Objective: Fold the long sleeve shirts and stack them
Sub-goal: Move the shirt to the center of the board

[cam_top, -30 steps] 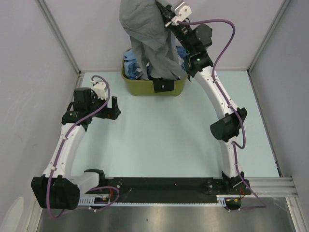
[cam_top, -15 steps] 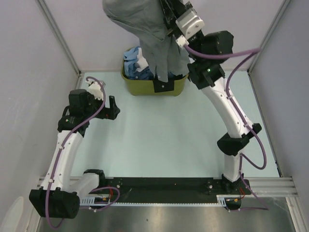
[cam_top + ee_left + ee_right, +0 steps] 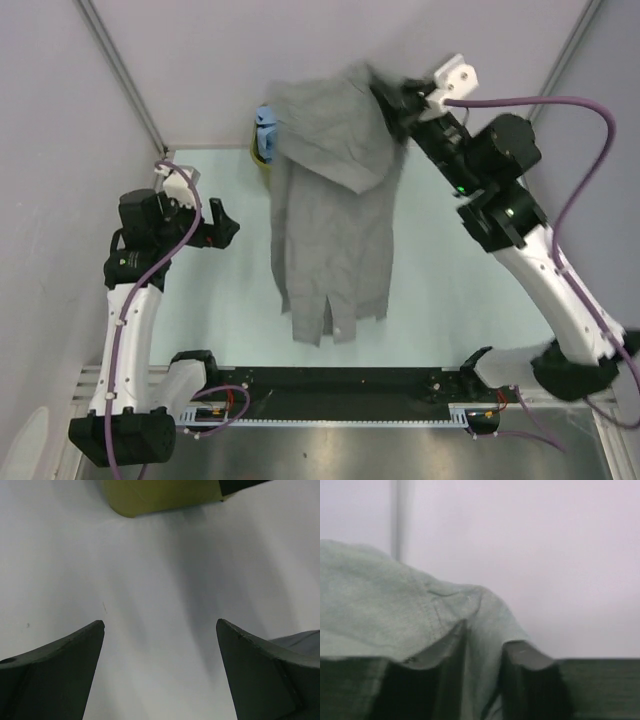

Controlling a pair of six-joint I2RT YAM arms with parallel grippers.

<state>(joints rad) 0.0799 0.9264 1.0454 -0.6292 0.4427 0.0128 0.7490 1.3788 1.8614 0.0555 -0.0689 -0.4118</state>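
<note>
Right claw [image 3: 397,98] was raised high over the far side of the worktop [image 3: 450,300], clamped on the grey shirt [image 3: 335,215] at an upper edge; the right wrist view showed a fold of the grey cloth pinched between the two dark fingers [image 3: 525,660], jaws nearly together with only cloth between them; the shirt hung from that hold in a long drape, bunched and doubled over near the top, spreading flatter lower down; a flap of the cloth lay folded across the upper right of the drape; in the top view the lower hem sat over the near-middle of the worktop, but whether it touched the surface could not be told; the drape hid most of the olive basket [image 3: 256,152], only a sliver showing at the shirt's left edge by the far wall; a blue shirt [image 3: 265,122] showed just above that sliver; left claw [image 3: 222,228] hovered left of the hanging shirt, apart from it, fingers spread wide and holding nothing; the left wrist view showed the two dark fingertips [image 3: 65,650] well apart with bare worktop between them, and a corner of the olive basket at the top of that view.
</note>
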